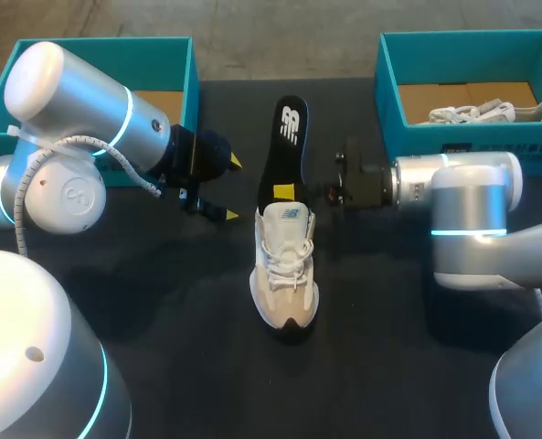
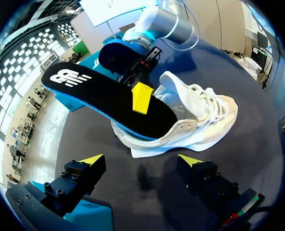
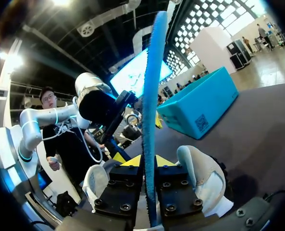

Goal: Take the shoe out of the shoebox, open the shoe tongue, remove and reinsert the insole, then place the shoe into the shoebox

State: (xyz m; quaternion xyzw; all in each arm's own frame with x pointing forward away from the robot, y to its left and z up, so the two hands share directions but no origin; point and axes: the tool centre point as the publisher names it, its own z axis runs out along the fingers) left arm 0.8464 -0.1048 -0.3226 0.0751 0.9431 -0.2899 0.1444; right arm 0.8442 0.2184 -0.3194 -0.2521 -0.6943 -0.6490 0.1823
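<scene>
The white shoe [image 1: 286, 265] stands upright on the dark table [image 1: 161, 366] near the middle, its dark-tipped toe towards the near edge and its heel towards the far side, outside both boxes. The black insole [image 1: 284, 151] has its near end at the shoe's opening and juts out past the heel towards the far side, its printed face up; in the left wrist view the insole [image 2: 99, 94] slants up and away from the shoe [image 2: 195, 120]. The right gripper [image 1: 287, 192] comes in from the right and is clamped on the insole just behind the heel, with one yellow tip lying on the top face. Its own wrist view shows this plainly: the insole [image 3: 152, 96] stands edge-on between the two fingers of the right gripper [image 3: 149, 161], pressed from both sides, and the shoe [image 3: 200, 173] sits just below and ahead. The left gripper [image 1: 229, 187] hovers to the left of the insole, near it but not touching, with its fingers spread wide apart and nothing between them. In its own view the left gripper [image 2: 141, 161] faces the shoe's side with bare table under the tips. At the far left sits a teal shoebox [image 1: 175, 55]; at the far right another teal shoebox [image 1: 389, 82] holds a second white shoe [image 1: 476, 112].
</scene>
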